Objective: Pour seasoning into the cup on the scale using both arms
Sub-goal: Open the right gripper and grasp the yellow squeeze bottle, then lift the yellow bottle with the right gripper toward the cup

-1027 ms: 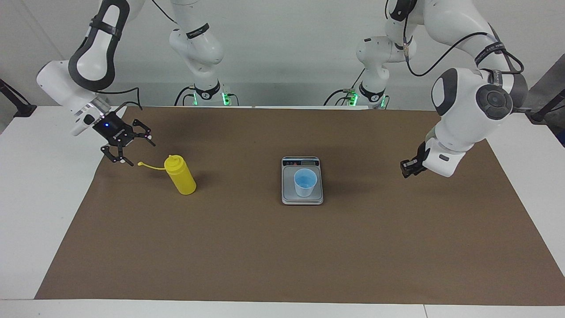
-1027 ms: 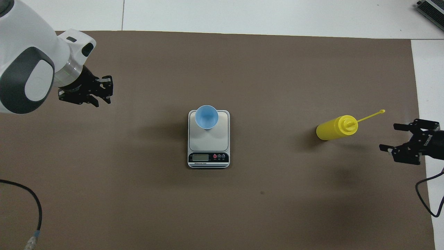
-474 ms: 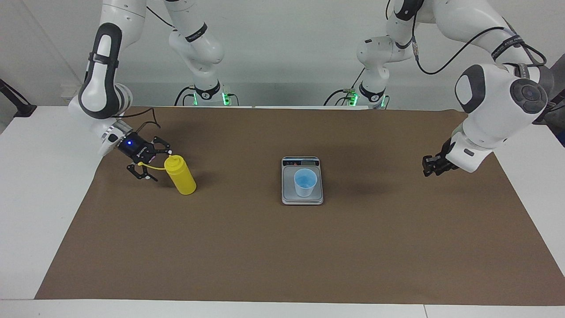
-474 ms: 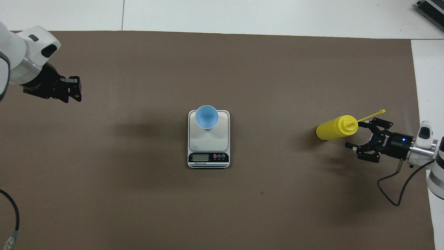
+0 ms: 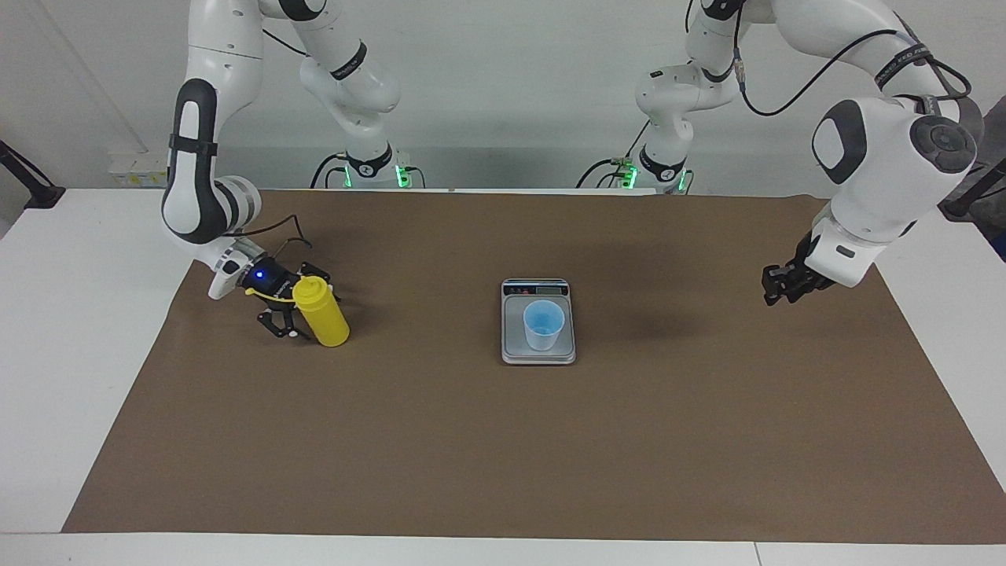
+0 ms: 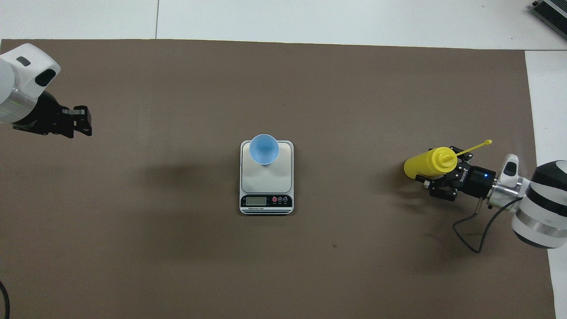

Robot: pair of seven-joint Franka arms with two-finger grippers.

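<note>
Down at the right arm's end of the desk, the right tool (image 5: 302, 303) sits low with its fingers spread to either side of the seasoning (image 5: 322, 314), an upright yellow bottle on the brown mat (image 5: 503, 456); whether the fingers touch it cannot be told. Its tethered cap (image 6: 487, 142) sticks out over the tool's body. Toward the middle stands the scale (image 5: 538, 346), display edge nearer the robots, with the cup (image 5: 543, 325) upright on it. Bare mat lies between bottle and scale. Over the mat's other end hangs the left tool (image 5: 774, 284), holding nothing; how its fingers stand cannot be told.
</note>
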